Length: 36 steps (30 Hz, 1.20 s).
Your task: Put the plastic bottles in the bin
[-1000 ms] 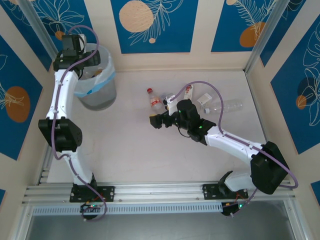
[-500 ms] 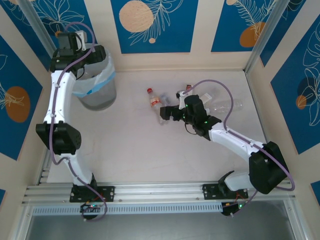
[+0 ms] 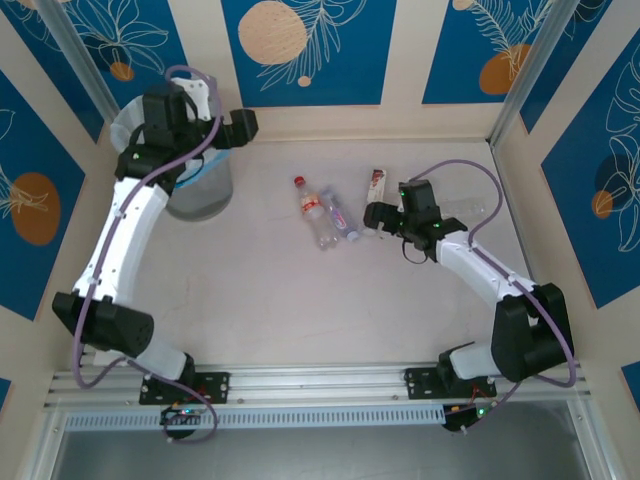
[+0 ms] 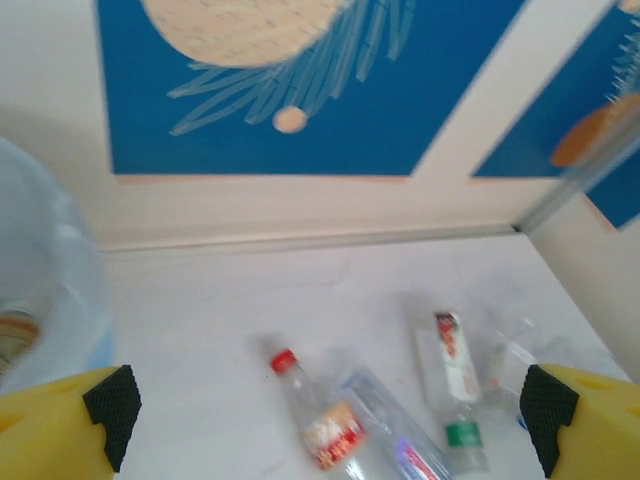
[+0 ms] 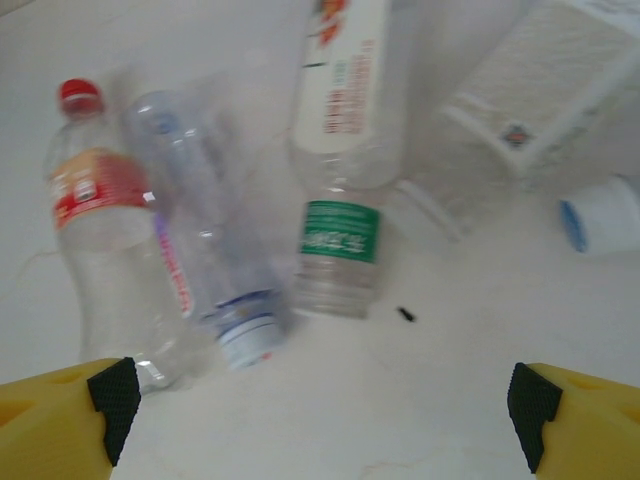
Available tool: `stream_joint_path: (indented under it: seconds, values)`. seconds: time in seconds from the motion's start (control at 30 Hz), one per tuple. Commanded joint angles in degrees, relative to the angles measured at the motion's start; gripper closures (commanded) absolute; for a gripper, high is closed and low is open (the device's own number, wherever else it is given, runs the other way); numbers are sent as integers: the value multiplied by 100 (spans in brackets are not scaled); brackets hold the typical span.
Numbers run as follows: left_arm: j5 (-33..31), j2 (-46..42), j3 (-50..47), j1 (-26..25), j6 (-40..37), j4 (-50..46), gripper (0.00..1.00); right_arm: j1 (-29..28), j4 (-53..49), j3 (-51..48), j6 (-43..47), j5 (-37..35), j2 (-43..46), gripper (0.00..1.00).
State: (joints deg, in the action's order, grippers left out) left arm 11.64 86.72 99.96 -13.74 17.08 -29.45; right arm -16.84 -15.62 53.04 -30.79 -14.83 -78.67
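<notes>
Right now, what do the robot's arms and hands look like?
The left arm and right arm have white links, black joints and a lilac cable looping alongside. The left hand and right hand look black from above; wrist views show yellow fingers with black pads.

- The pale, faintly marbled tabletop spread out before me.
- Behind it rose a cream back wall set with blue panels.
- The middle panel carried a peach disc with pale leaf fronds drawn over it.
- A slanting metal post stood at the far right corner, and another at the far left.
- An aluminium rail ran along the near edge, with a slotted strip just beside it.
- Near my right claw's view, a tiny black speck lay on the tabletop.
</notes>
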Motion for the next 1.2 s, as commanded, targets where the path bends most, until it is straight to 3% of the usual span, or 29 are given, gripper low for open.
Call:
stream_joint_path:
  seconds: [0.0,0.3,0.57,0.7,0.83,1.17]
  values:
    - [86,-497,-741,-187,356,663,1,300,-419,170,-294,-73,-41,4]
    - [335,-1448,-2470,-305,700,834,1,239,-472,696,-363,740,-860,17]
    - [-153,-1765,-2887,-303,544,545,1,-276,-636,1320,-719,37,-1907,20]
    - [-219,-1807,-2959,-305,568,553,1,-333,-625,1507,-986,-248,-2259,26]
    - [-298,-1799,-2983,-305,577,480,1,-332,-497,1551,-1096,-382,-2438,34]
    - [-426,-1792,-2970,-308,581,329,1,-381,-723,1979,-842,-383,-2965,35]
